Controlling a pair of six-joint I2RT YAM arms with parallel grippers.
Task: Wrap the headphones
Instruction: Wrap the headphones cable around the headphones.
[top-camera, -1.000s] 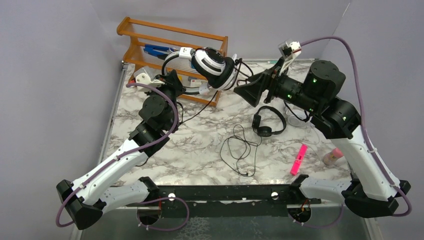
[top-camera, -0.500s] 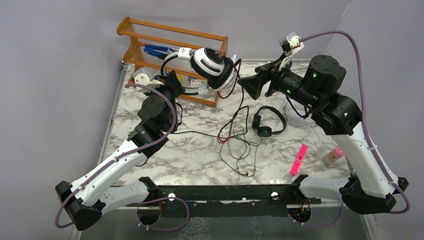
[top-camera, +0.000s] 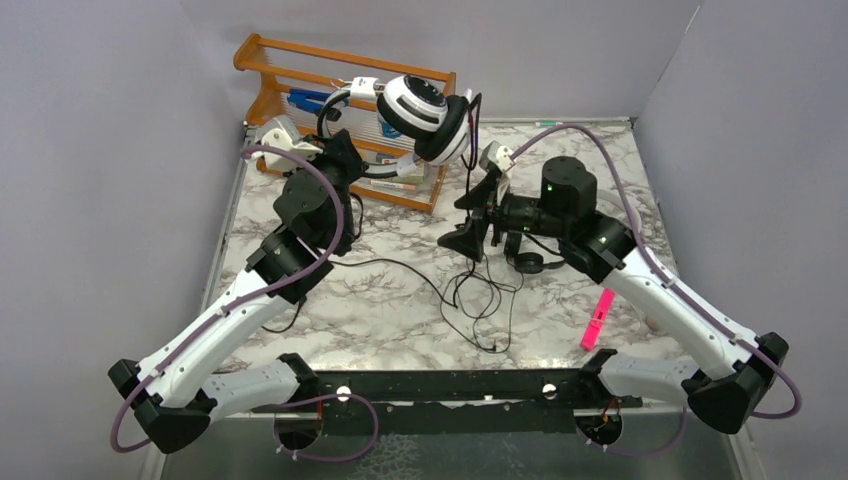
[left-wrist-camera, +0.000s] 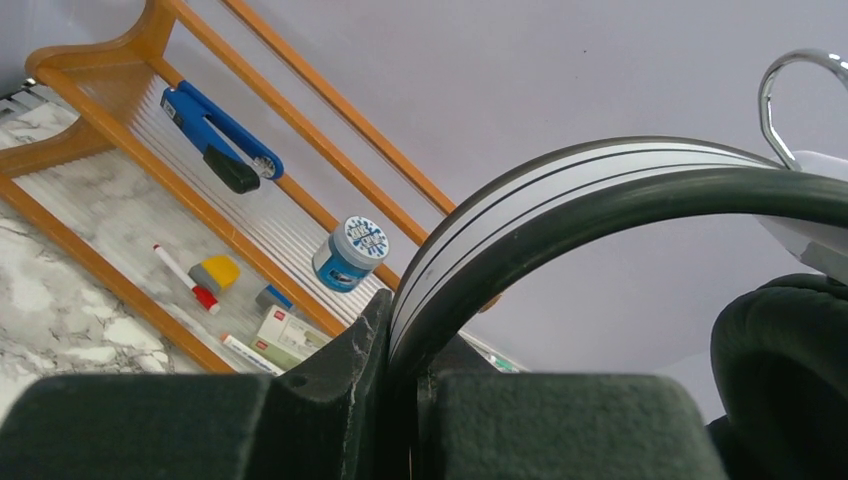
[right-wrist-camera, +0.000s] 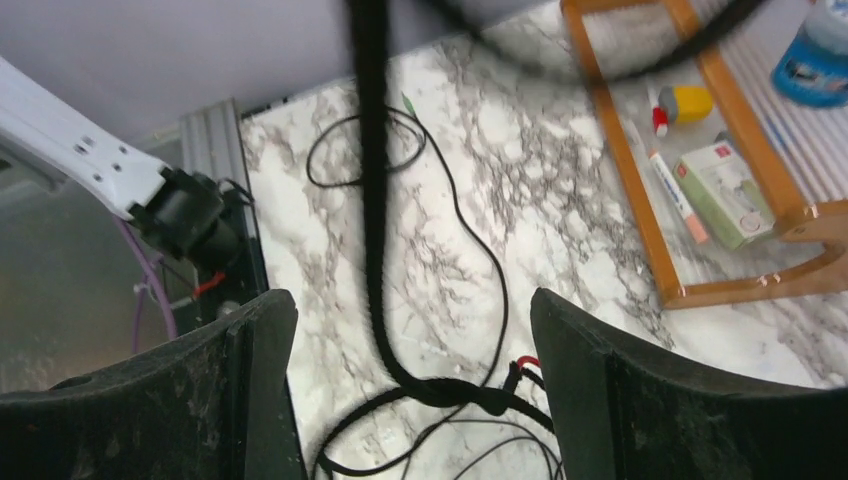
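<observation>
Your left gripper (left-wrist-camera: 410, 395) is pinched tight on the headband of the white headphones with black ear pads (top-camera: 420, 112). It holds them in the air above the wooden rack (top-camera: 285, 62) at the far-left corner of the bench (top-camera: 300, 320). In the left wrist view the striped band curves up out of the closed fingers.

The black cord (top-camera: 470, 165) drops from the ear cups straight down to the middle of the bench. There it lies in loose loops, with 1 strand trailing off toward the left edge.

Your right gripper (top-camera: 468, 238) is spread wide, high over the middle of the bench, gripping nothing. In the right wrist view the hanging cord passes between its 2 fingers and touches neither one.

The black headphones (top-camera: 528, 262) lie flat on the bench just right of centre, partly covered by your right arm. A pink marker (top-camera: 597, 318) lies flat toward the near-right corner, well apart from both sets.

The rack holds a blue hand tool (left-wrist-camera: 215, 140), a blue-lidded jar (left-wrist-camera: 350, 255) and a small box (left-wrist-camera: 290, 335). None of them touches the raised headphones.
</observation>
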